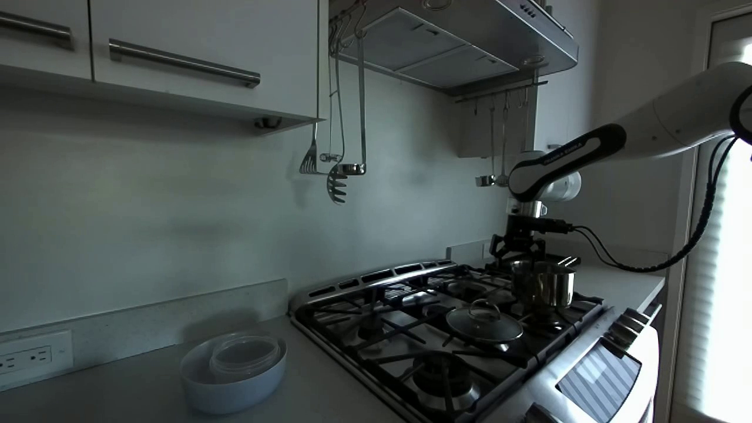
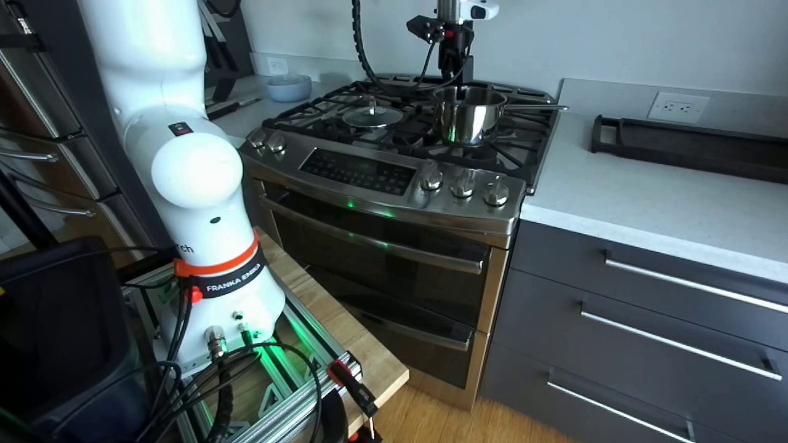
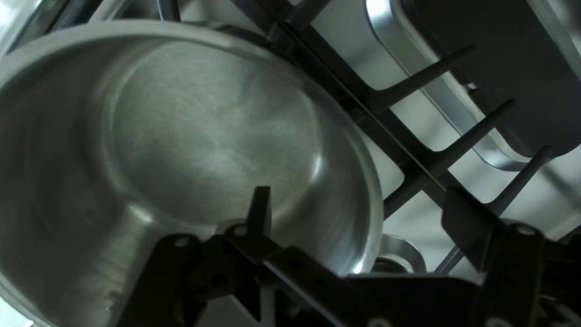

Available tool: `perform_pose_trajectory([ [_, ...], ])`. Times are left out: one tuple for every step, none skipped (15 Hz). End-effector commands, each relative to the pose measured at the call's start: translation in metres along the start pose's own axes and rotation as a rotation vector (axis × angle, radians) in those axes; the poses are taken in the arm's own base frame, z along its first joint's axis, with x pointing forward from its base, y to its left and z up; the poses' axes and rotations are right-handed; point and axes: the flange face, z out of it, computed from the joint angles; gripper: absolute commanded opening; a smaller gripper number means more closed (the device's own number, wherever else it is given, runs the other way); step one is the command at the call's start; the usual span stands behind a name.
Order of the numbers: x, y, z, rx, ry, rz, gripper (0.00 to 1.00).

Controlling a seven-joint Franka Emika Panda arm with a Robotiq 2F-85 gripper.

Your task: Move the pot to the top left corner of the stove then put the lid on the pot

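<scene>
A shiny steel pot (image 1: 555,288) (image 2: 458,123) rests upright on the stove (image 1: 631,329) (image 2: 357,175), at the end away from the lid, with its long handle (image 2: 535,107) pointing outward. My gripper (image 1: 518,251) (image 3: 365,215) points down at the pot and stands open. In the wrist view one finger (image 3: 260,211) is over the inside of the pot and the opposite finger (image 3: 470,225) is outside it. The pot's rim (image 3: 374,190) runs between them, touching neither as far as I can see. The glass lid (image 1: 484,324) (image 2: 372,117) lies knob-up on the grates.
Above the stove is a range hood (image 1: 446,47), with ladles (image 1: 351,169) and other utensils hanging from rails. Pale bowls (image 1: 232,376) (image 2: 289,88) sit on the counter beside the stove. A black tray (image 2: 695,147) lies on the opposite counter. The arm's cable (image 1: 699,235) hangs in a loop.
</scene>
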Motion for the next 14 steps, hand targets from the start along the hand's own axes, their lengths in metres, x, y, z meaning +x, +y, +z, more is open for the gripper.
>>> perform_pose_trajectory([
  [0.009,-0.002,0.005,0.033,0.015,0.027,0.66],
  [0.010,-0.002,0.006,0.038,0.016,0.029,0.58],
  [0.011,-0.002,0.008,0.038,0.015,0.030,0.49],
  [0.012,-0.002,0.009,0.040,0.014,0.030,0.42],
  [0.012,-0.002,0.010,0.040,0.014,0.029,0.34],
  [0.013,-0.002,0.011,0.040,0.015,0.027,0.27],
  [0.013,-0.003,0.012,0.039,0.015,0.026,0.20],
  [0.014,-0.003,0.012,0.040,0.014,0.024,0.11],
  [0.014,-0.004,0.013,0.040,0.012,0.023,0.04],
  [0.014,-0.005,0.014,0.040,0.012,0.021,0.00],
  [0.015,-0.006,0.014,0.040,0.011,0.020,0.00],
  [0.015,-0.006,0.015,0.039,0.011,0.019,0.00],
  [0.015,-0.007,0.015,0.040,0.010,0.020,0.01],
  [0.014,-0.008,0.014,0.037,0.009,0.021,0.02],
])
